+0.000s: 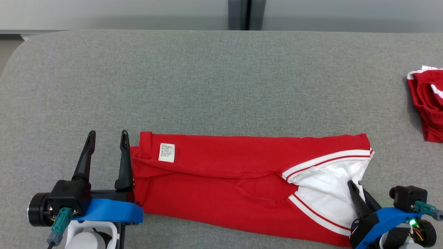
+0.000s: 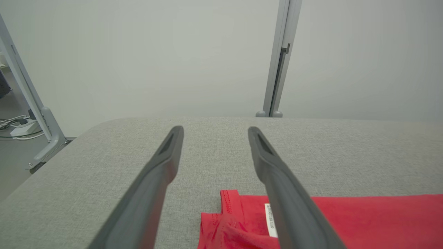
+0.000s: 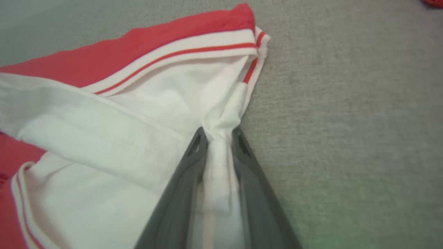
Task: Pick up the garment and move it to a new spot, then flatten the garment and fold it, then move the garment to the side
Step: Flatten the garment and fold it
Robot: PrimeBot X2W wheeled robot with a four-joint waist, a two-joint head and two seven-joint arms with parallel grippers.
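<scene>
The garment (image 1: 225, 180) is a red shirt with a white, red-striped collar, folded into a long band along the near side of the grey table (image 1: 221, 86). My left gripper (image 1: 108, 134) is open at the shirt's left end, its right finger lying over the hem edge; the left wrist view shows the red hem and label (image 2: 271, 224) beside that finger, gripper (image 2: 215, 130). My right gripper (image 1: 356, 188) is at the collar end. In the right wrist view its fingers (image 3: 218, 132) pinch a bunched fold of white collar fabric (image 3: 104, 138).
A second red and white garment (image 1: 427, 103) lies folded at the table's right edge. The table's rounded left corner (image 2: 86, 138) is well away from my left gripper. A grey post (image 2: 278, 58) stands behind the table against a pale wall.
</scene>
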